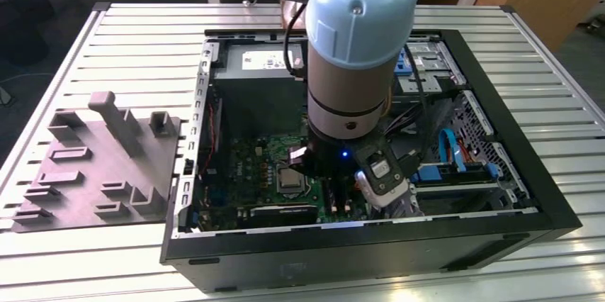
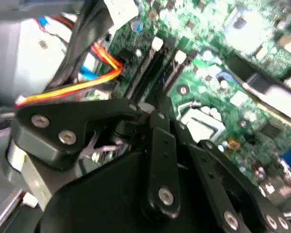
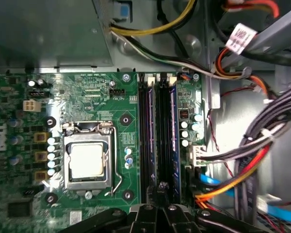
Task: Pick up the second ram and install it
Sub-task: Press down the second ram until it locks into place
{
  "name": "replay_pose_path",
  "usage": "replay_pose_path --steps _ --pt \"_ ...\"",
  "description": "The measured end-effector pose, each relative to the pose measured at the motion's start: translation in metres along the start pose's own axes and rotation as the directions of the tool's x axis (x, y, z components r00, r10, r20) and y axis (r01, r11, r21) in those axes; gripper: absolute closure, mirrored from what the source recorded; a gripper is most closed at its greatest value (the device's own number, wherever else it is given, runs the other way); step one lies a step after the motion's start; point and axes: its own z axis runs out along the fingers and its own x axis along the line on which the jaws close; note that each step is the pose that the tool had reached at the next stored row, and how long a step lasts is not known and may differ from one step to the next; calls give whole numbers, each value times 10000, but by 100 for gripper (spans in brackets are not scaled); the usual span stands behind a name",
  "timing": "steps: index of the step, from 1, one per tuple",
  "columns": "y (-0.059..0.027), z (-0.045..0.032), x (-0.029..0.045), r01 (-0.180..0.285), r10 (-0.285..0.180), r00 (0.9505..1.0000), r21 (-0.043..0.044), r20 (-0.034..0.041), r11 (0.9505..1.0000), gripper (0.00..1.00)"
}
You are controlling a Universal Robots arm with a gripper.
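— Where was the gripper (image 3: pixel 161 193)?

— Low inside the computer case (image 1: pixel 529 206), at the near end of the long black slots (image 3: pixel 146 131). It was closed.

— And the second ram (image 3: pixel 173 131)?

— I think it was the dark blue stick standing in a slot, just beside the gripper. It did not look held up in the air.

— So was the job done?

— Nearly, I guess. The stick sat in its slot, but I could not see if it had clicked in. The processor socket (image 3: pixel 87 162) was to one side on the green board (image 3: pixel 87 97). The grey tray (image 1: pixel 90 167) lay outside, on the exterior view's left.
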Motion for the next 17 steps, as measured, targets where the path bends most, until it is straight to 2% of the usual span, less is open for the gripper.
replay_pose_path --steps 6,8,14,17 --pt "15 -252 -16 1 -1 10000 3 0 10000 90" --pt "18 -305 -19 1 -1 10000 6 -2 10000 90" --pt "25 -310 -20 3 -3 10000 7 -1 10000 90" --pt "82 -305 -17 1 -1 10000 5 0 10000 90"
